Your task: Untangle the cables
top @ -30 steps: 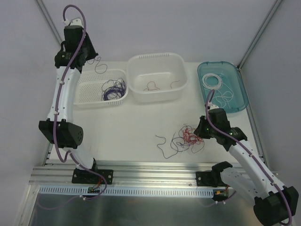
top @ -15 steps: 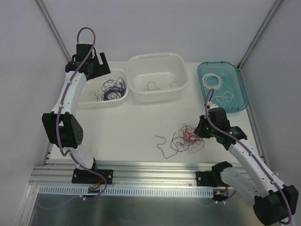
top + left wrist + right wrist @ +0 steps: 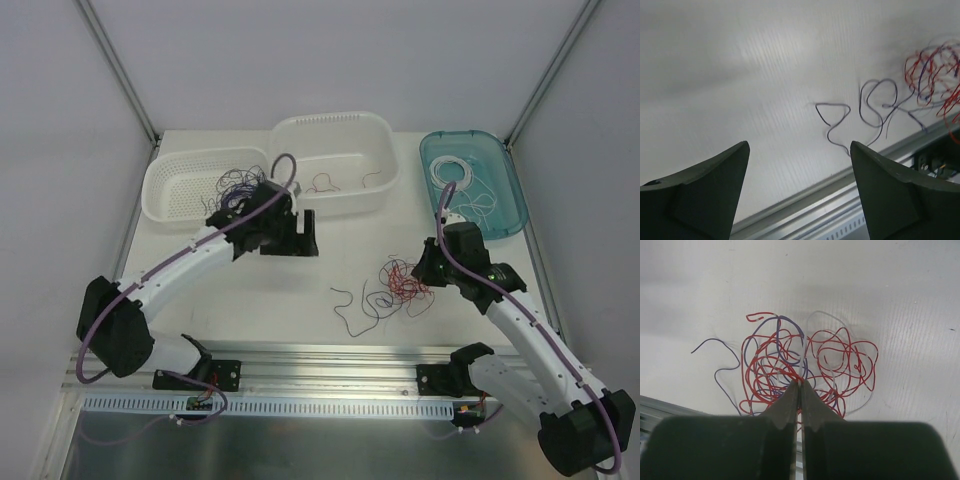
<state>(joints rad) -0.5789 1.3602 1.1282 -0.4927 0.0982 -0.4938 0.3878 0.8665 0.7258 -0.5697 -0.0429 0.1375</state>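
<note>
The tangle of cables (image 3: 400, 285) lies right of the table's centre, red, purple and white strands knotted together (image 3: 810, 360). My right gripper (image 3: 425, 272) sits at the tangle's right side. Its jaws (image 3: 800, 382) are shut on a thin white cable that rises from the tips. Loose purple cables (image 3: 350, 305) trail to the left of the heap. My left gripper (image 3: 308, 233) hovers over the table's middle, open and holding nothing (image 3: 797, 145). It looks toward the purple strands (image 3: 832, 117) and the tangle's edge (image 3: 935, 75).
At the back stand a white basket (image 3: 165, 185) with purple cables (image 3: 240, 185), a white tub (image 3: 335, 125) with red cables (image 3: 325, 183), and a teal tray (image 3: 505, 200) with white cables (image 3: 465, 175). A metal rail (image 3: 330, 365) runs along the near edge.
My left arm swung from the back left, over the white basket, to the table's middle, and its gripper opened on the way. My right gripper has barely moved.
</note>
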